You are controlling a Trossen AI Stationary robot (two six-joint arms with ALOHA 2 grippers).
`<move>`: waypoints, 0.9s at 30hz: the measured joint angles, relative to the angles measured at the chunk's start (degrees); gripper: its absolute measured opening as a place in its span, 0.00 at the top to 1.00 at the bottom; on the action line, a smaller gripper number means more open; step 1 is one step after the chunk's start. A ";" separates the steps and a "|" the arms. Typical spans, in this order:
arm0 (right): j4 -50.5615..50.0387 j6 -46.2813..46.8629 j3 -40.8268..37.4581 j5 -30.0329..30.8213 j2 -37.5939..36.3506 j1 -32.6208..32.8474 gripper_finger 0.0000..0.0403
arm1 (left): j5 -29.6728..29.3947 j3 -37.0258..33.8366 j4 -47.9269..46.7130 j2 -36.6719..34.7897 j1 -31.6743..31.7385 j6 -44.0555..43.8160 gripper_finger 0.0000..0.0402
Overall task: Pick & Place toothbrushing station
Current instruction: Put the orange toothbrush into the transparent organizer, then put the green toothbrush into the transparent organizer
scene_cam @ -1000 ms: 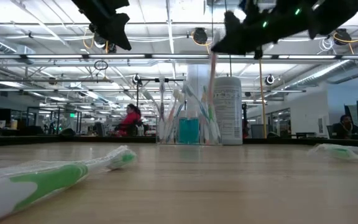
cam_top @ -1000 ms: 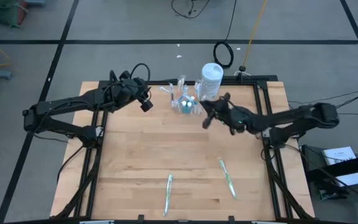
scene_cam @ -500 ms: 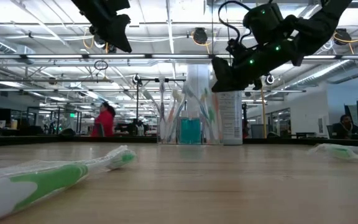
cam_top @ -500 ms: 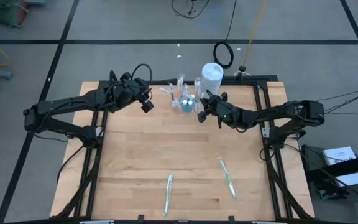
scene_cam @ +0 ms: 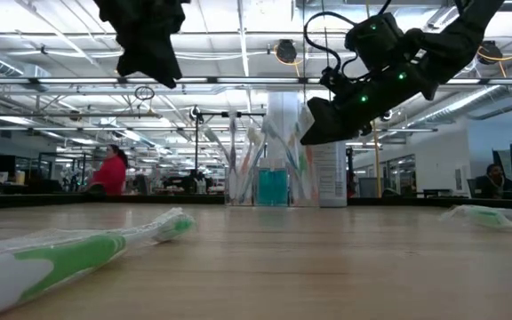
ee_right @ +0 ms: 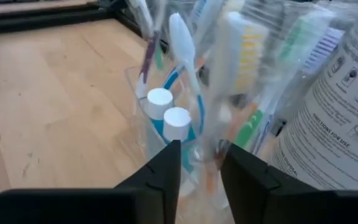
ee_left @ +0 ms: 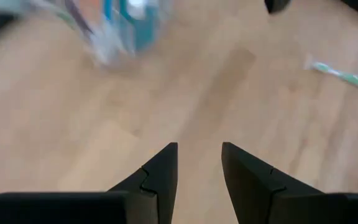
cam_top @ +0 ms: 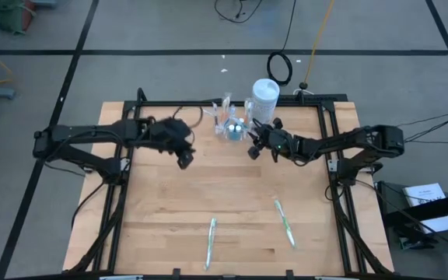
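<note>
The clear cup (cam_top: 232,128) stands on its base at the table's far middle. It holds several wrapped toothbrushes (ee_right: 241,56) and blue tubes with white caps (ee_right: 169,115). My right gripper (ee_right: 201,149) is open just right of the cup (ee_right: 143,134), level with the brush heads. A wrapped brush shaft (ee_right: 213,158) shows in the gap between its fingers. My left gripper (cam_top: 183,158) is open, tipped down over bare wood left of the cup, with nothing between its fingers (ee_left: 199,146). Two wrapped green toothbrushes (cam_top: 211,241) (cam_top: 285,222) lie flat near the front edge. My right gripper has a finger on each side of a wrapped brush shaft (ee_right: 215,163) that stands in the cup. It comes nearly level from the table's right. I cannot tell whether the fingers touch the wrap.
A tall white canister (cam_top: 264,99) stands right behind the cup, close to my right gripper (scene_cam: 314,133). The black frame rails (cam_top: 329,155) run along the table's sides. Bare wood lies between the cup and the two loose brushes (scene_cam: 78,253) (scene_cam: 492,216).
My right gripper has come down toward the cup with a wrapped toothbrush and has opened; the brush now stands among the others in the cup. My left gripper has moved toward the table's near edge, sunk a little, rolled and tipped downward.
</note>
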 joint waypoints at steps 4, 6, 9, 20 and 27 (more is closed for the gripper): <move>0.53 -5.97 -0.04 -0.13 -1.98 0.04 0.69 | 0.04 0.02 -1.36 3.89 -7.10 -7.42 0.68; 1.00 -8.53 -0.07 -0.12 -4.21 0.04 0.67 | -0.21 0.02 -0.95 6.29 -10.82 -11.65 0.68; 1.44 -10.19 -0.04 -0.11 -7.99 0.04 0.63 | -0.92 0.02 1.26 10.10 -15.85 -19.34 0.68; 0.77 -4.55 -0.04 -0.20 -18.02 2.40 0.58 | -0.99 0.02 18.88 24.23 -31.75 -41.20 0.68; -1.48 3.07 -0.04 -0.26 -18.37 7.03 0.58 | 2.52 0.02 26.86 34.49 -35.80 -47.97 0.68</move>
